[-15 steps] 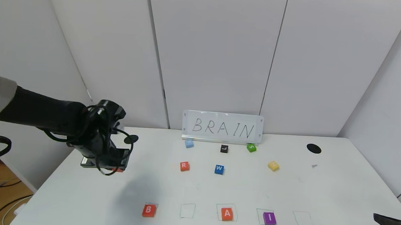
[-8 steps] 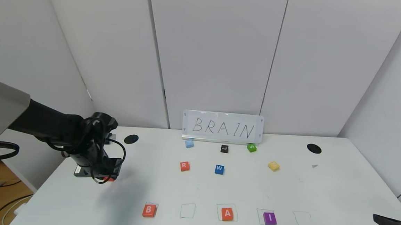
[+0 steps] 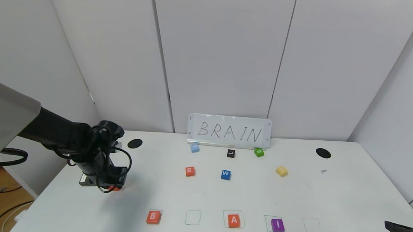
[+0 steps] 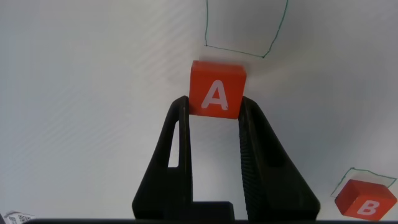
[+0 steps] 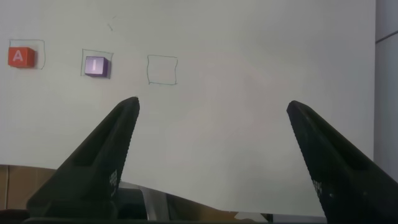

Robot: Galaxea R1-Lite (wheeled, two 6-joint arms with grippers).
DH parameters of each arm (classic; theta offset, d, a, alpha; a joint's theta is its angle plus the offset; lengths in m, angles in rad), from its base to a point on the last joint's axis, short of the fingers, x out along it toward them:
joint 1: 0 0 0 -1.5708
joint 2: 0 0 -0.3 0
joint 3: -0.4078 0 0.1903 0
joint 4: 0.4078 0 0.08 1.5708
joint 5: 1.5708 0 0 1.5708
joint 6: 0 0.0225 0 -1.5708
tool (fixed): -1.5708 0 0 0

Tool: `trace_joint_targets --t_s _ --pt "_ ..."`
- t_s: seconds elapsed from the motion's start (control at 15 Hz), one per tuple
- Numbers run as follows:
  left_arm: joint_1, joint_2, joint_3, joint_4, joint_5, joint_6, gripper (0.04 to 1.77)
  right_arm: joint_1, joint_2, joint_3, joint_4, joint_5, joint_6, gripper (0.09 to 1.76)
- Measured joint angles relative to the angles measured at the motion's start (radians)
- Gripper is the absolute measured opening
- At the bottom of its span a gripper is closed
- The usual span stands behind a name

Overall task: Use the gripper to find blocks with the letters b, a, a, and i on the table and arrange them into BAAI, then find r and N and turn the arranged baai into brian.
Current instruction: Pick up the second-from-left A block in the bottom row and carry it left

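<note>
My left gripper (image 3: pixel 113 186) hangs over the left part of the white table (image 3: pixel 348 196), shut on an orange A block (image 4: pixel 217 92) pinched between its fingertips. In the front row the orange B (image 3: pixel 153 216), a second orange A (image 3: pixel 234 220) and the purple I (image 3: pixel 277 225) lie in pen-drawn squares. The square (image 3: pixel 193 217) between B and A holds nothing. The orange R (image 3: pixel 190 171) and the yellow N (image 3: pixel 281 171) lie farther back. My right gripper (image 5: pixel 211 109) is parked open at the table's front right corner.
A blue W (image 3: pixel 226 174), black L (image 3: pixel 230 153), green S (image 3: pixel 258 152) and a light blue block (image 3: pixel 195 148) lie near the BRAIN sign (image 3: pixel 229 131). Two black holes (image 3: pixel 135 143) (image 3: pixel 323 153) are at the back. Another drawn square (image 3: pixel 313 227) sits right of I.
The left arm has carried the A block toward the table's front, first drifting left, then slightly right. The right arm has not moved.
</note>
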Motion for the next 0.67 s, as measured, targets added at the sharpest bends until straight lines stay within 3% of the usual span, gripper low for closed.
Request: trace_joint_targets --t_s 0.33,0.67 --pt "0.000 0.001 0.000 0.000 0.000 0.000 0.50 0.000 0.000 0.000 0.000 0.000 0.000 1.71" --pt "-0.013 0.062 -0.102 -0.002 -0.003 -0.008 0.50 0.001 0.000 0.003 0.000 0.001 -0.002 1.71"
